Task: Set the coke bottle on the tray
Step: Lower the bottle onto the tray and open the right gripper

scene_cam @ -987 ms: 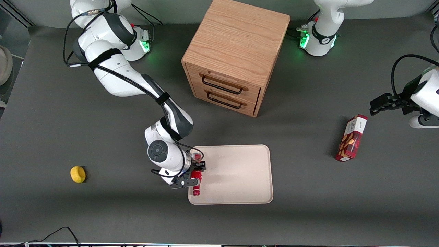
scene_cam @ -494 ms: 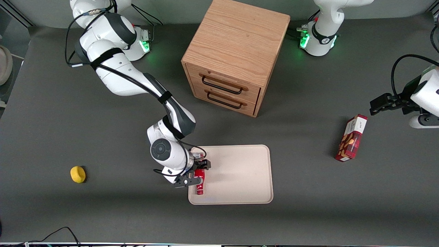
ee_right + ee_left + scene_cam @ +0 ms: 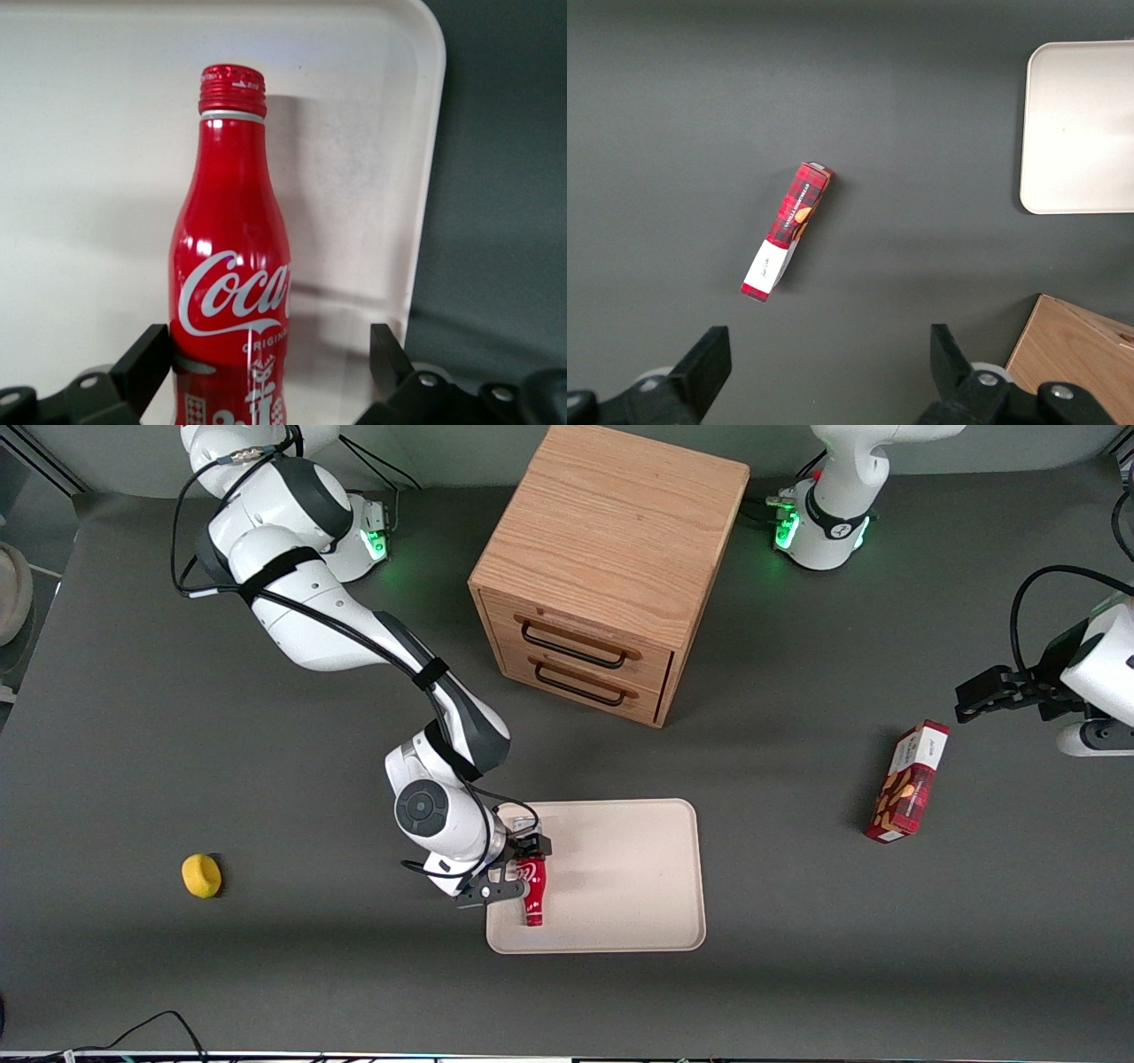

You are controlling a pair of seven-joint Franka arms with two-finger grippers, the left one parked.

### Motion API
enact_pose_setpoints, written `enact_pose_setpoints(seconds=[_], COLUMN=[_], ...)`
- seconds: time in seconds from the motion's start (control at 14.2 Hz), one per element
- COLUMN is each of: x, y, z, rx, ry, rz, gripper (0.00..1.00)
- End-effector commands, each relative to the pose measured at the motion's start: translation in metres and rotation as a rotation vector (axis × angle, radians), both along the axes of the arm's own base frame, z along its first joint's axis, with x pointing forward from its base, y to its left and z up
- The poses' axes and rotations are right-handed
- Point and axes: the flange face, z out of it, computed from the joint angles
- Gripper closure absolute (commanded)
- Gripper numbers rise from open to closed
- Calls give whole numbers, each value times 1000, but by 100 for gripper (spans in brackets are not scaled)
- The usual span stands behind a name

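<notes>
**Coke bottle lies on tray under right arm's open gripper**

Nearest the front edge of the bench, the cream tray (image 3: 620,877) lies flat on the dark grey surface, about midway along the bench's length. Over the tray's end toward the working arm, the gripper (image 3: 521,870) is open over the coke bottle's lower body. The bottle lies near level, its red cap pointing toward the front edge. In the right wrist view the bottle (image 3: 232,292) fills the gap beside one black finger (image 3: 142,367), the other finger stands a little clear of it, so the jaws are not closed around it, and the tray (image 3: 372,159) spreads beneath the bottle. The bottle rests on the tray.

A small yellow object (image 3: 202,875) sits at about the same depth, toward the working arm's end of the bench. A red snack box (image 3: 907,782) lies slightly farther from the front edge, toward the parked arm's end. Farthest back, near the rear edge, a wooden two-drawer cabinet (image 3: 611,567) stands with both drawers shut.
</notes>
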Motion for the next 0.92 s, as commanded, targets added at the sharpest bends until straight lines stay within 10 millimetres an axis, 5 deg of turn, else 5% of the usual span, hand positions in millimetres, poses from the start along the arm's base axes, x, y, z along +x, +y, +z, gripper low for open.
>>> enact_pose_setpoints(seconds=[0.0,0.85], x=[4,7], y=[1,2], z=[-2,17], rx=[-7,1], ry=[-23,-41], rz=[10,-1], gripper=[0,0])
